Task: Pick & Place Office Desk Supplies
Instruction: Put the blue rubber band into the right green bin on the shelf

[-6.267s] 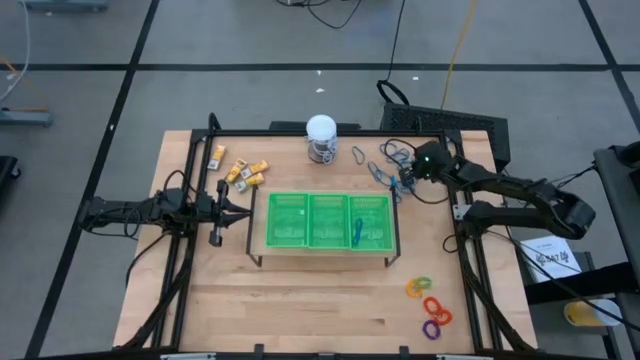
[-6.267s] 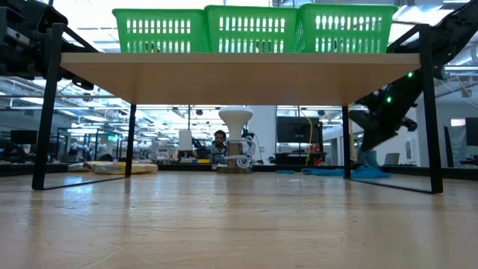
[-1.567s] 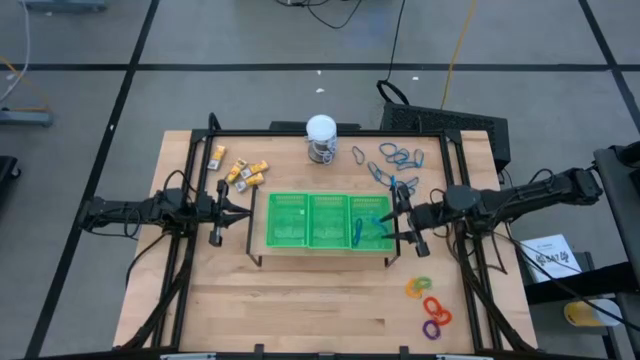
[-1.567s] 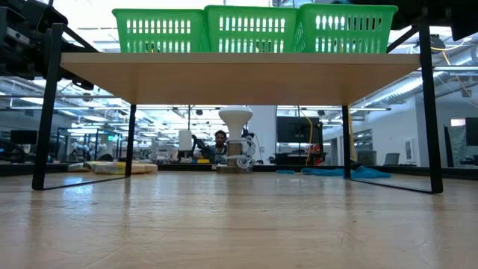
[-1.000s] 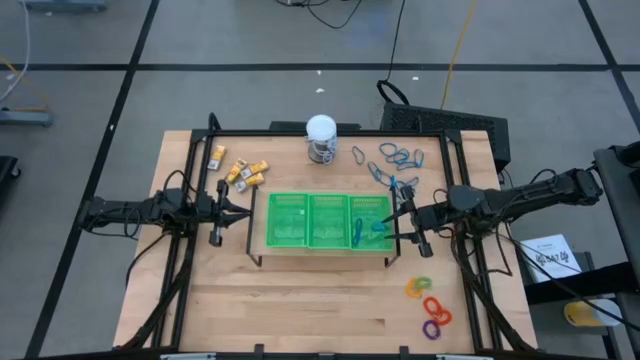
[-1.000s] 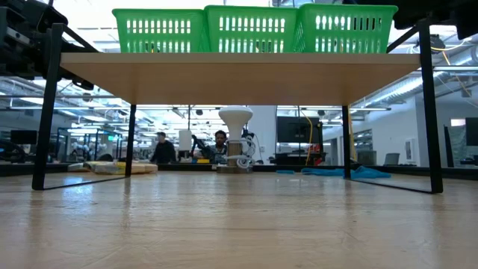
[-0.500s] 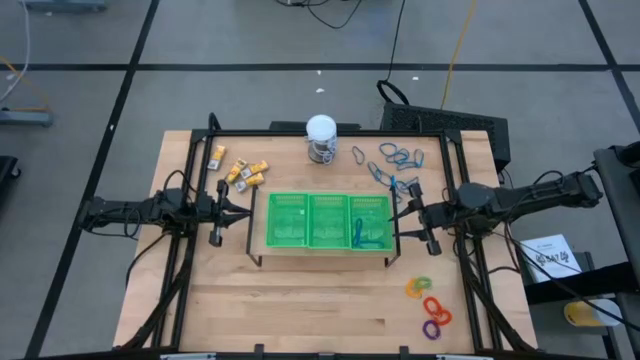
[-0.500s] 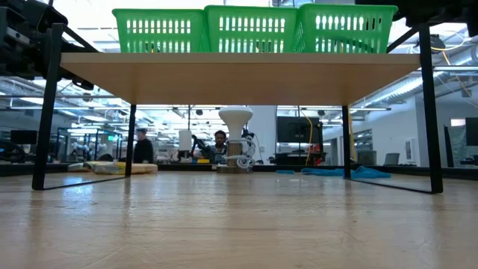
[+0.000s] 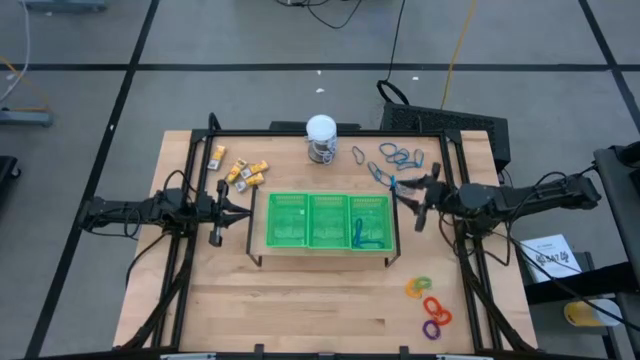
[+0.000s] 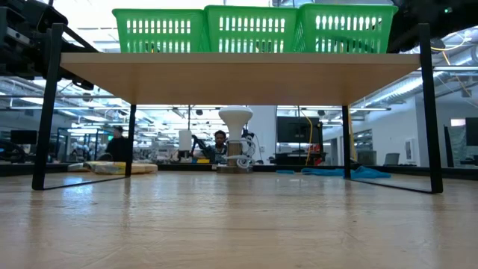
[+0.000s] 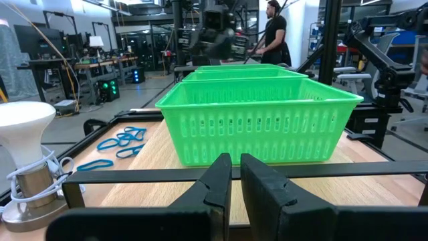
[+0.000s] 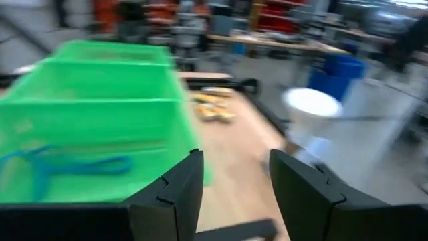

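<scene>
The green tray (image 9: 325, 203) stands on a raised shelf at mid-table; blue loops (image 9: 364, 236) lie in its right compartment, also visible in the right wrist view (image 12: 63, 167). More blue and grey loops (image 9: 398, 156) lie on the table at the far right. Yellow-and-white blocks (image 9: 240, 172) lie at the far left, and coloured rings (image 9: 428, 304) at the near right. My right gripper (image 9: 411, 204) hovers open and empty beside the tray's right end (image 12: 234, 164). My left gripper (image 9: 232, 208) waits shut, left of the tray (image 11: 235, 166).
A white-topped lamp stands at the far middle, next to the loose loops. The shelf's black legs (image 10: 427, 112) and the black frame (image 9: 300, 132) around the table border the work area. People move in the room beyond the table.
My right gripper has drawn back from over the tray's right compartment toward the table's right edge and swung its fingers toward the far edge, staying open and empty. The blue loops stay in the compartment.
</scene>
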